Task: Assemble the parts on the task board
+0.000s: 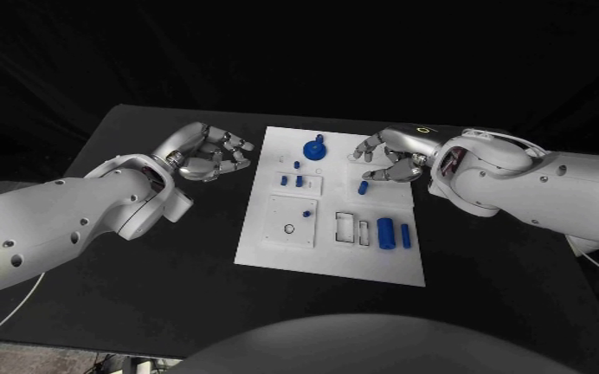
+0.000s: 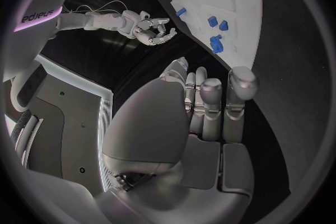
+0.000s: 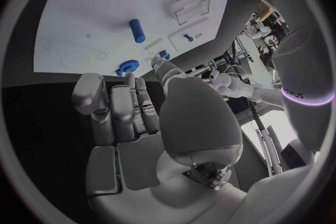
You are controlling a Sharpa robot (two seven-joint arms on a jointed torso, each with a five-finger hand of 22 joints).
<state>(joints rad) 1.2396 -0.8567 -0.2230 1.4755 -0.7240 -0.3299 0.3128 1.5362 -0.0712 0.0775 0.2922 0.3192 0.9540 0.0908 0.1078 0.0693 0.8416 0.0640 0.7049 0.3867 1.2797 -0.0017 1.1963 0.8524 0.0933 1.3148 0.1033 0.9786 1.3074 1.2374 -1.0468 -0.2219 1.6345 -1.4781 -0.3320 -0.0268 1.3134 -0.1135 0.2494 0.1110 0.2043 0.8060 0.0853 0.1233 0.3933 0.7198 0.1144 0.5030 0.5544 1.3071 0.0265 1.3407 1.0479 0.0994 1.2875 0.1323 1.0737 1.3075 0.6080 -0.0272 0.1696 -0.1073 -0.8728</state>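
Spanning the middle of the scene, the black counter [image 1: 163, 132] carries the white task board [image 1: 375, 257], which is laid flat and centred between the two arms, a position judged to put its recesses within reach of either side. The left robot hand [image 1: 206, 153] is held above the counter just beside the board's far left corner, fingers curled loosely inward with nothing in them; it is judged to be parked there so that the board is left unobstructed. The right robot hand [image 1: 389, 159] is poised over the board's far right corner, fingers bent and slightly apart, and nothing is seen held in it; no fingertip touches the board. On the board, the largest part, a blue cylinder [image 1: 389, 233], lies in the near right area beside rectangular recesses, with a slim blue pin [image 1: 406, 235] just beside it. A round blue gear-like part [image 1: 316, 148] rests near the far edge, close to the right robot hand. A short blue peg [image 1: 363, 188] lies loose near the right edge and is judged a likely first pick, and small blue pieces [image 1: 291, 181] sit in a framed compartment left of centre. The parts are spread apart, so assembly is judged barely begun.
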